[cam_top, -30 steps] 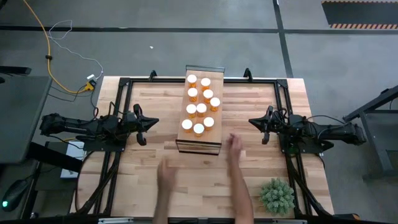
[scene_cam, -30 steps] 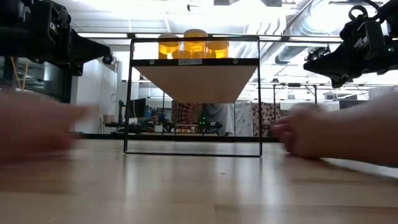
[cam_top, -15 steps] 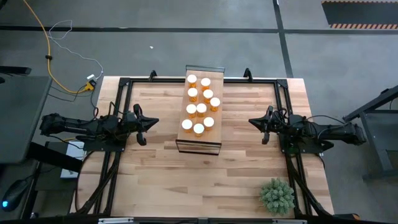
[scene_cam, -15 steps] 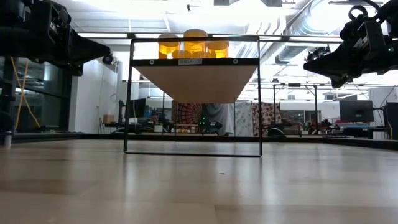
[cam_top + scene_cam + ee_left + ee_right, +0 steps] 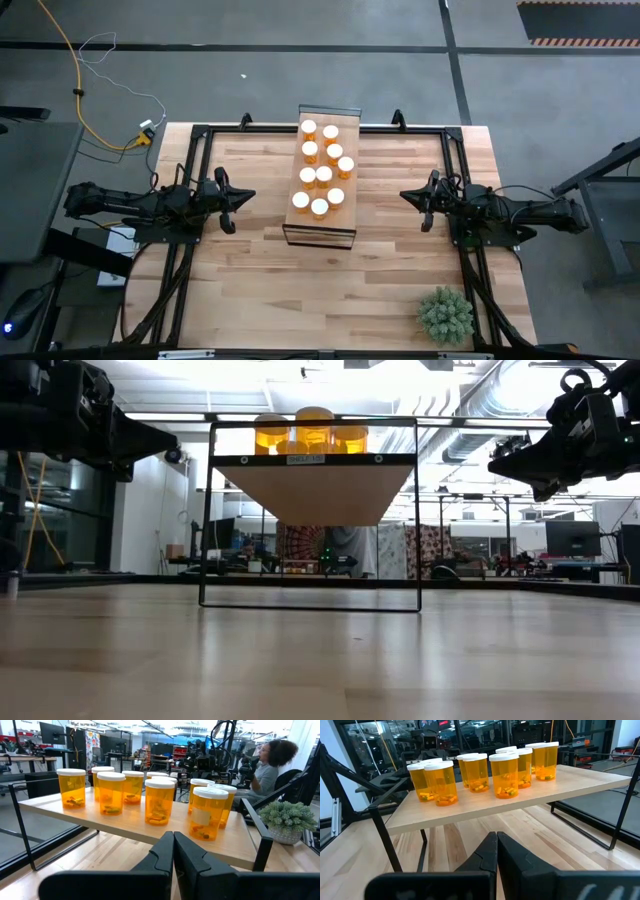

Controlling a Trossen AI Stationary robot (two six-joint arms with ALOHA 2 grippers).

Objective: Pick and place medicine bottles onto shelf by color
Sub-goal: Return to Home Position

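I am looking down on a butcher-block table (image 5: 300, 290) with a narrow light-wood shelf (image 5: 347, 118) on a dark metal frame, standing at the middle of the table toward its far edge. Ten orange medicine bottles (image 5: 324, 174) with white caps stand upright on the shelf board, loosely in two rows along its length; small pills show inside them in the wrist views. The left gripper (image 5: 242, 197) hangs above the table to the left of the shelf, well apart from it and pointing toward it. Its two dark fingers (image 5: 162, 850) are pressed together with nothing between them. The right gripper (image 5: 405, 196) mirrors it on the other side of the shelf, also well apart, its fingers (image 5: 487, 851) likewise closed together and empty. In the low view both arms sit high, about level with the shelf board. A small potted plant (image 5: 445, 315) stands at the table's near right corner. In the left wrist view a person (image 5: 267, 767) sits in the room beyond the table
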